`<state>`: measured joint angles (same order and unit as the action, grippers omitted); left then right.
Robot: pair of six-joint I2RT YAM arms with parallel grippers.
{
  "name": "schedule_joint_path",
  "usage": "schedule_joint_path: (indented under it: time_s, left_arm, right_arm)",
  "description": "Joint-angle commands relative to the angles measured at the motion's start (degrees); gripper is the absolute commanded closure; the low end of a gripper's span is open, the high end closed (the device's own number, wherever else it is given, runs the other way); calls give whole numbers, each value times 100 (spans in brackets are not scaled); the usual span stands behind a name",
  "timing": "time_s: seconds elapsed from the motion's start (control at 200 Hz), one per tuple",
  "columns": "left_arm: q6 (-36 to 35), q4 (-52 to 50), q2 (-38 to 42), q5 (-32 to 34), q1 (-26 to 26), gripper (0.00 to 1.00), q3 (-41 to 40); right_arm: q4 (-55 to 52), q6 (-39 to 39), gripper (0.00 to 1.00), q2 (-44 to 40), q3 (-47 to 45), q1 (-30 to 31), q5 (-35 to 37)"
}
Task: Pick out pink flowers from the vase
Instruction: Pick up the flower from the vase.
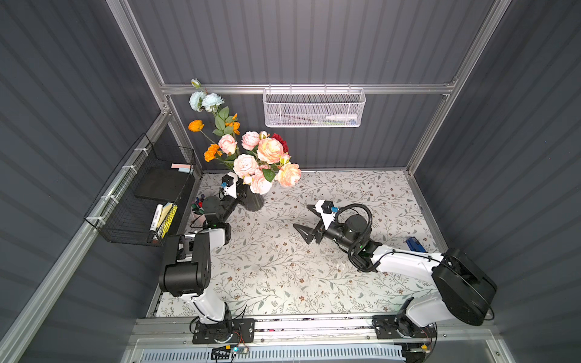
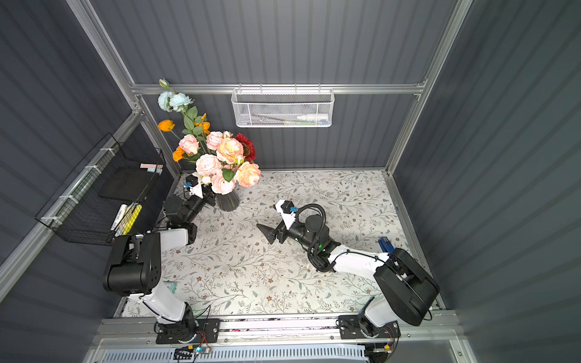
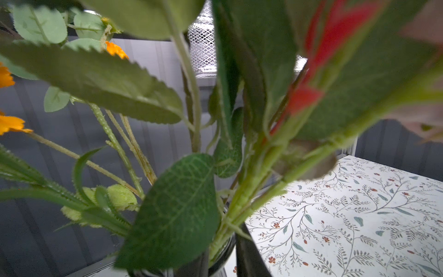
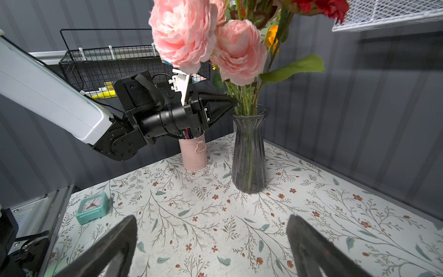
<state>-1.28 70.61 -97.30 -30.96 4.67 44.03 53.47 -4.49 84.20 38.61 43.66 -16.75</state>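
Pink flowers (image 1: 269, 150) stood in the vase (image 4: 249, 153) at the far-left corner of the tabletop (image 1: 314, 267); our left jaws flanked their stems above the rim, pinching or not we couldn't tell; our right jaws hung spread, empty.

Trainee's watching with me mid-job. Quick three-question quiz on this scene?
1. True or false: the right claw holds a flower.
2. Which stands nearest the vase on the table? A) pink cup B) clock C) wire basket
3. Fill in: the left claw is at the stems just above the vase's ____.
Key: 1 false, it is open and empty; 2 A; 3 rim.
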Motion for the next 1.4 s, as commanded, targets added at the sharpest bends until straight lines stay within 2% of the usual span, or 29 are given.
schedule_joint_path:
  time_s: [0.0, 0.285, 0.655, 1.396]
  left_arm:
    - [-93, -98, 42, -123, 8, 82, 97]
    - [-81, -138, 84, -181, 8, 88, 200]
    - [-72, -331, 362, -279, 8, 88, 301]
    - [-553, -1548, 1315, -213, 8, 88, 854]
  right_arm:
    - [75, 12, 1, 117, 166, 29, -74]
    - [58, -23, 1, 117, 190, 41, -74]
    - [-21, -114, 1, 176, 300, 38, -25]
    - [-477, 123, 1, 184, 894, 37, 210]
